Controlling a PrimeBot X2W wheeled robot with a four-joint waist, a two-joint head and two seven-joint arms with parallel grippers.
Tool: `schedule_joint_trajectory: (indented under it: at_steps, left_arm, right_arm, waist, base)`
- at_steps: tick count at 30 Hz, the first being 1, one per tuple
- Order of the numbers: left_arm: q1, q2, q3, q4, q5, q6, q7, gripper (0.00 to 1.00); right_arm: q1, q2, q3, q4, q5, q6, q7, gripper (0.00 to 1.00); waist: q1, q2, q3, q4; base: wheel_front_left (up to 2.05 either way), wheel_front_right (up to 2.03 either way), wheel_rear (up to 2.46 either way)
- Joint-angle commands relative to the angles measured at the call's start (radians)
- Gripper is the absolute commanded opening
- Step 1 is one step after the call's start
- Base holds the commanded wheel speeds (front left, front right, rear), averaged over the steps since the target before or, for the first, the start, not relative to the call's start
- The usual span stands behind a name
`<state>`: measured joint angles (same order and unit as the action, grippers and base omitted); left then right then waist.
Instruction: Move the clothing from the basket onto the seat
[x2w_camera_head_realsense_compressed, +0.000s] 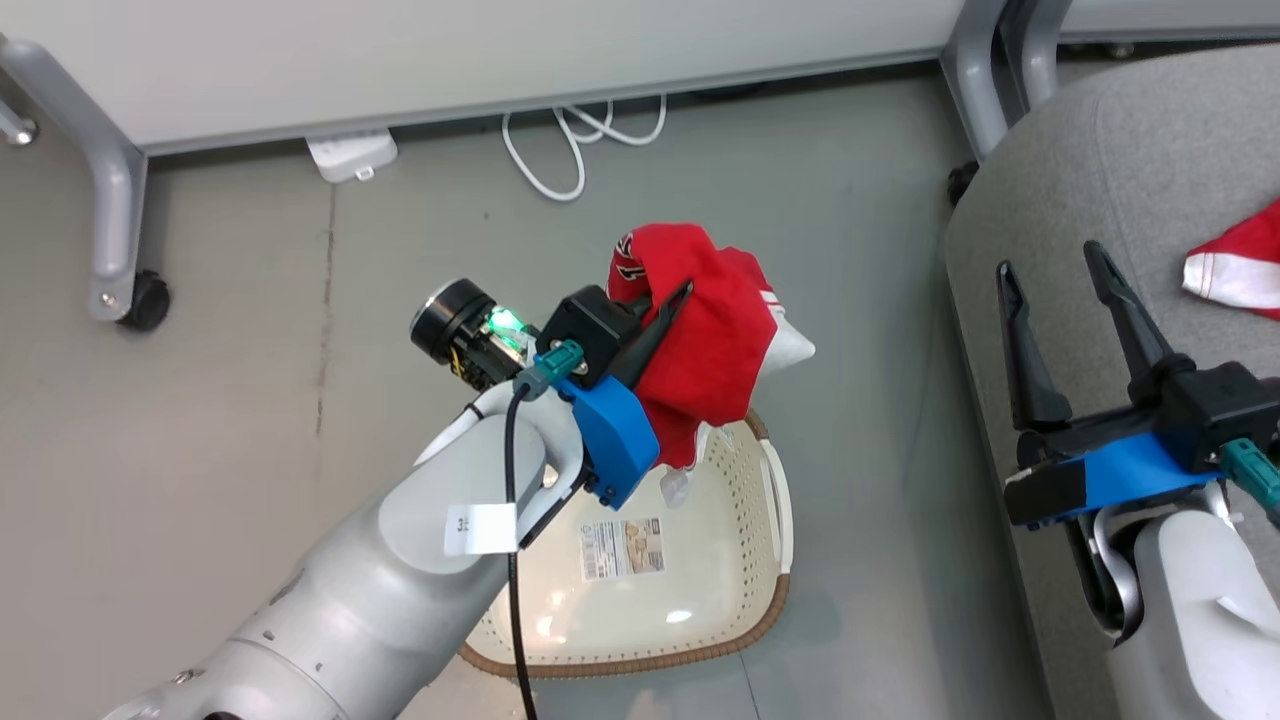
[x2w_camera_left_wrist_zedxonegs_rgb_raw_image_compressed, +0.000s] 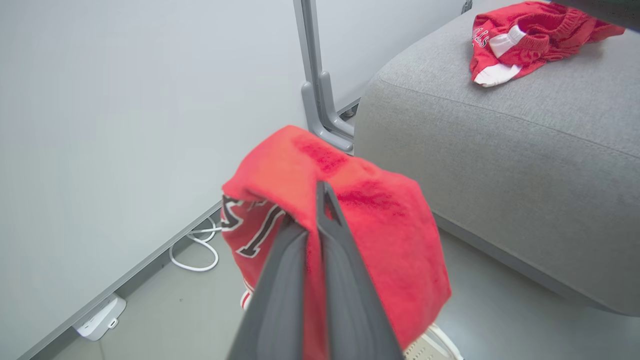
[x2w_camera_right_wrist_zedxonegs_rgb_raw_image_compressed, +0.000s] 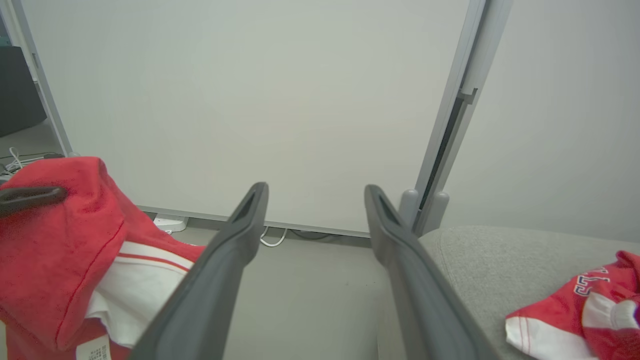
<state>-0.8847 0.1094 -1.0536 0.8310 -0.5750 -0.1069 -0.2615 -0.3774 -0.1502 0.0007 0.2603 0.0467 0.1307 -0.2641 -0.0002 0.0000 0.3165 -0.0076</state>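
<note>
One jersey (x2w_camera_head_realsense_compressed: 715, 350) was clamped in the left gripper (x2w_camera_head_realsense_compressed: 680, 297), right gripper (x2w_camera_head_realsense_compressed: 1048, 258) held apart; the hanging hem could be snagged by the basket (x2w_camera_head_realsense_compressed: 750, 540).

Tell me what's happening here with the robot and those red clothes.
The robot's left pincer is shut on a red jersey, holding it above the white basket. A second jersey already lies on the grey seat. The right pincer is open by the seat's edge, holding nothing.
</note>
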Motion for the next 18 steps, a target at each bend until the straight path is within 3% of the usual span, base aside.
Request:
schedule_joint_trajectory:
  at_steps: [1, 9, 18]
  left_arm:
    - [0.007, 0.007, 0.017, -0.016, 0.009, 0.006, -0.005, 0.00]
    - [0.002, 0.020, 0.124, -0.124, 0.042, 0.022, -0.005, 0.00]
    - [-0.024, 0.008, 0.160, -0.165, 0.071, 0.015, -0.005, 0.00]
  right_arm:
    - [0.018, 0.000, 0.000, 0.003, 0.003, 0.000, 0.000, 1.00]
    - [0.080, 0.003, -0.008, 0.013, 0.005, 0.000, 0.000, 1.00]
    - [0.121, 0.015, -0.004, 0.018, 0.009, 0.000, 0.000, 1.00]
  waist:
    - [0.0002, 0.0000, -0.033, 0.007]
    - [0.0002, 0.0000, -0.110, 0.017]
    - [0.0002, 0.0000, -0.168, 0.026]
  base:
    - [0.00, 0.00, 0.00]
    - [0.00, 0.00, 0.00]
    - [0.00, 0.00, 0.00]
